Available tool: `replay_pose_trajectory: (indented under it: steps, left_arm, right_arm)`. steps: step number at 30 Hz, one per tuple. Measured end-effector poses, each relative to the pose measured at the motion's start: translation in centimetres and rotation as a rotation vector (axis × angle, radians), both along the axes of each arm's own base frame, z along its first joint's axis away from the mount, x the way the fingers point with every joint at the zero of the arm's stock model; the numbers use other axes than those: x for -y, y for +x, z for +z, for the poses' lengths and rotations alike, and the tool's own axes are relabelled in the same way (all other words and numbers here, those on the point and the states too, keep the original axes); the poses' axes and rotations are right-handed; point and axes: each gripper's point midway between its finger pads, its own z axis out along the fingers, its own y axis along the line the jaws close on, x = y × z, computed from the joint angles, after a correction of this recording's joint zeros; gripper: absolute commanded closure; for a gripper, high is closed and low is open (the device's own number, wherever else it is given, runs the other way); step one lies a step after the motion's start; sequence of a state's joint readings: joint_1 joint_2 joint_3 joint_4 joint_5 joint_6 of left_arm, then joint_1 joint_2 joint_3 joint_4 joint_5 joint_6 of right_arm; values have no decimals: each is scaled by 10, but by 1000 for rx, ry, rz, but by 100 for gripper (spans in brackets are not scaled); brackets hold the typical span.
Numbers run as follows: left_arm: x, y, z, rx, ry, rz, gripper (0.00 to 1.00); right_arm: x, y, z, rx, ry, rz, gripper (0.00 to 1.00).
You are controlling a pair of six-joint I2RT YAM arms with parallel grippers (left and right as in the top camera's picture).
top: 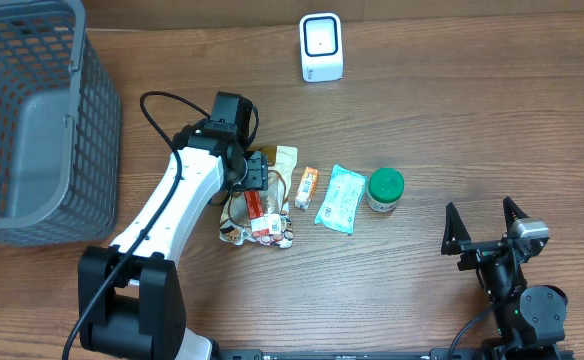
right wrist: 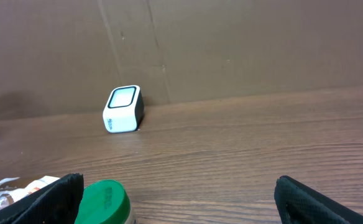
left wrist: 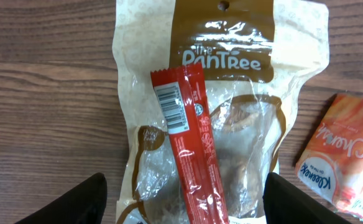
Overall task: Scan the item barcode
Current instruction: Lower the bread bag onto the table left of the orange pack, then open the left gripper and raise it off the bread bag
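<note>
A red snack bar [left wrist: 191,149] with a white barcode [left wrist: 172,109] facing up lies across a clear and brown snack bag [left wrist: 231,50] on the wooden table. My left gripper [left wrist: 184,202] hangs just above them, open, one black finger on each side of the bag and nothing held. From overhead, the left gripper [top: 260,180] is over the pile with the red bar [top: 263,210]. The white scanner [top: 321,47] stands at the far edge, also seen from the right wrist, scanner [right wrist: 122,109]. My right gripper [top: 484,228] rests open at the near right.
An orange packet [top: 307,187], a teal tissue pack [top: 340,199] and a green-lidded jar [top: 384,188] lie in a row right of the bag. A grey mesh basket [top: 100,120] fills the far left. The jar [right wrist: 104,199] sits by my right gripper's left finger.
</note>
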State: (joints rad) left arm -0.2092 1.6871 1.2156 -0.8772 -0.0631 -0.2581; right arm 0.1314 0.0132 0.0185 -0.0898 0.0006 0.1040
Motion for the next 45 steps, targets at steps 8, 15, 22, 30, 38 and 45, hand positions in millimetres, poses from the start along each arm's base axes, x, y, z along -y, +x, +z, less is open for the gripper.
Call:
replay_pose_trajectory:
  steps: [8,15,22,30,38,45]
  left_arm:
    - [0,0,0,0,0,1,26]
    - [0,0,0,0,0,1,25]
    - [0,0,0,1,0,1,24]
    - [0,0,0,2,-1,1,22]
    - [0,0,0,1,-2,5,9]
    - [1,0,0,1,-4,3,4]
  right_arm:
    - [0,0,0,0,0,0,0]
    - [0,0,0,0,0,0,0]
    - [0,0,0,0,0,0,0]
    - [0,0,0,0,0,0,0]
    - [0,0,0,0,1,0,0]
    - [0,0,0,0,0,0,0]
